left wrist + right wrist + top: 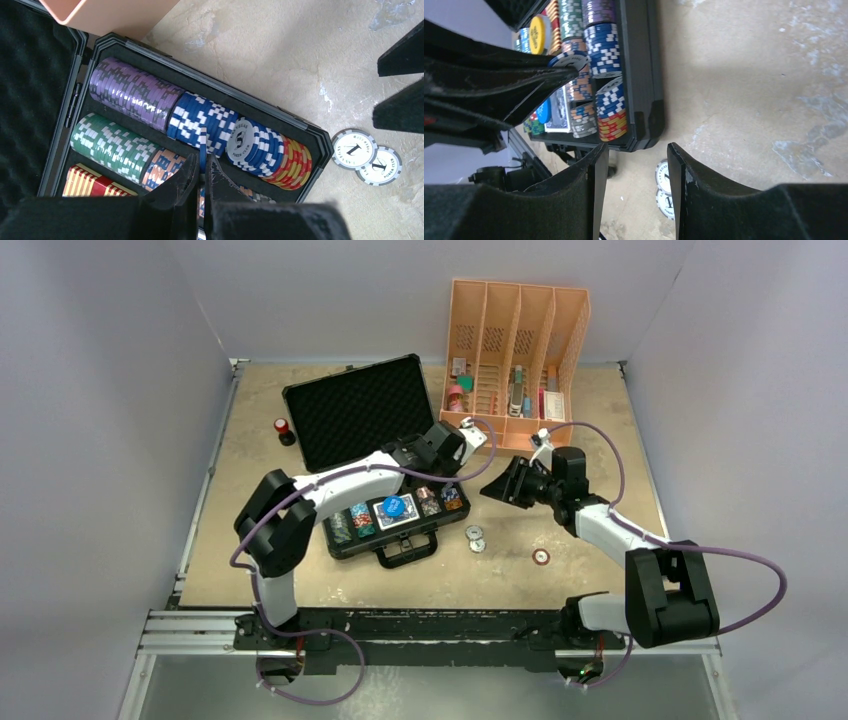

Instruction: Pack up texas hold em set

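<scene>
Left gripper is pinched tight on what looks like a blue chip over the briefcase rows; right gripper hangs half-open, empty, nearby.

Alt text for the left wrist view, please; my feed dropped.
The left claw is shut on a blue chip, held on edge over the open case, whose slots hold rows of purple, green, blue and red-yellow chips. Two white chips lie touching on the table beside the case.

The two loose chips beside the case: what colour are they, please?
White chips with dark markings; left wrist view shows them best.
</scene>
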Controlling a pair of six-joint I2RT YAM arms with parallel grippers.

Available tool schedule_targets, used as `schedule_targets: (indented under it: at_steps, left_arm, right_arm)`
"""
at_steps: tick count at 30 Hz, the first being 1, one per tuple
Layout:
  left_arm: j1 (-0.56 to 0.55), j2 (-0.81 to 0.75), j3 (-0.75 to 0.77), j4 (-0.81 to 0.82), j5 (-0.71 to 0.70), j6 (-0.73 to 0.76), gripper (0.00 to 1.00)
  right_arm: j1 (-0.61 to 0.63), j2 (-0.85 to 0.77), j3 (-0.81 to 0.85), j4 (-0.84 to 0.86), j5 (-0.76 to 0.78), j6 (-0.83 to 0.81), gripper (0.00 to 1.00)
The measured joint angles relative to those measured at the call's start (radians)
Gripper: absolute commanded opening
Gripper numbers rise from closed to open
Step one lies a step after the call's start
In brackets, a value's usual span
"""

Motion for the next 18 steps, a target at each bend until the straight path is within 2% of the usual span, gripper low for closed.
schedule_targets:
  at_steps: [10, 18]
  left_arm:
    - [0.026, -0.074, -0.041, 0.006, 0.126, 0.000, 0.00]
    - [0.026, -0.074, -0.042, 0.002, 0.220, 0.007, 0.00]
  right_arm:
    - [0.000, 0.013, 0.000, 0.043, -0.055, -0.008, 0.49]
    - [0.000, 0.025, 0.000, 0.048, -0.055, -0.008, 0.48]
